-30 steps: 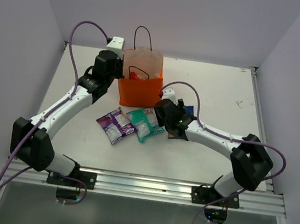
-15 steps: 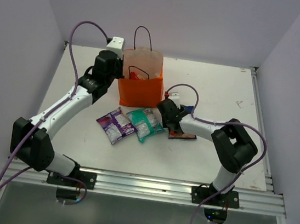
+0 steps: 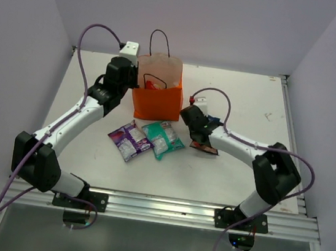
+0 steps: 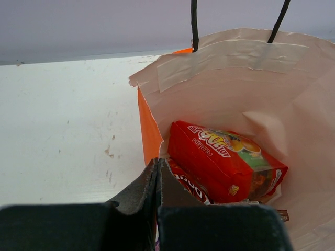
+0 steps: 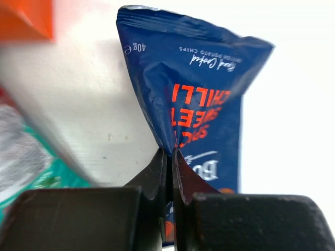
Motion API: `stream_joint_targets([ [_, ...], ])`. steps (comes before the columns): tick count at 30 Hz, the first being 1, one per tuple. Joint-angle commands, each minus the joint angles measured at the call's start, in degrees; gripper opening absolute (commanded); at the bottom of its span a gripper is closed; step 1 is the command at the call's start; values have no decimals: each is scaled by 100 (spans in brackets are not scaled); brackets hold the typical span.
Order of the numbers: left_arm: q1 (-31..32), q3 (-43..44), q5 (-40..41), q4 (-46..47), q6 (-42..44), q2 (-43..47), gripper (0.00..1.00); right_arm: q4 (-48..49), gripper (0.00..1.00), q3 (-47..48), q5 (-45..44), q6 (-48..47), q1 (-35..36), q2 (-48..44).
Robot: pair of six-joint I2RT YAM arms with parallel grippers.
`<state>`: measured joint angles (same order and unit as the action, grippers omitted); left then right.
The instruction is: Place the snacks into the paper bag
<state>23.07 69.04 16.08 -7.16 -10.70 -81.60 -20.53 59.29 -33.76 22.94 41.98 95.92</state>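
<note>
Purple pack point(image 3: 129, 139) and teal pack point(image 3: 163, 138) lie flat, side by side on the table point(image 3: 246, 98), at 7 and 6 o'clock of the paper bag point(image 3: 156, 102). Right pincer point(image 5: 168, 152) at 4 o'clock of the bag: jaws clamped on a pinched fold of the dark blue bag point(image 5: 201, 86). Paper bag upright, mouth open. Left pincer point(image 4: 157, 166) at its 9 o'clock side, jaws together on the orange wall edge. Inside: red candy bag point(image 4: 225, 162), tilted, with another red bag point(image 4: 188, 184) partly beneath it.
</note>
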Motion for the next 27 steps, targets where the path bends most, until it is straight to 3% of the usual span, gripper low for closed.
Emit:
stream_joint_targets([
  [1,22,-83,-34,48,103,39,0,-302,0,934,-718,-577,-23,-933],
  [9,22,-83,-69,66,86,30,0,470,0,3254,-519,-1854,-23,-953],
  [17,22,-66,-26,65,103,30,0,955,0,5054,1519,-1398,-23,-66],
  [21,22,-66,-34,57,94,30,0,1104,0,5435,2433,-933,-14,409],
  [27,22,-74,1,39,103,65,0,1297,0,5269,2602,-511,-14,876],
])
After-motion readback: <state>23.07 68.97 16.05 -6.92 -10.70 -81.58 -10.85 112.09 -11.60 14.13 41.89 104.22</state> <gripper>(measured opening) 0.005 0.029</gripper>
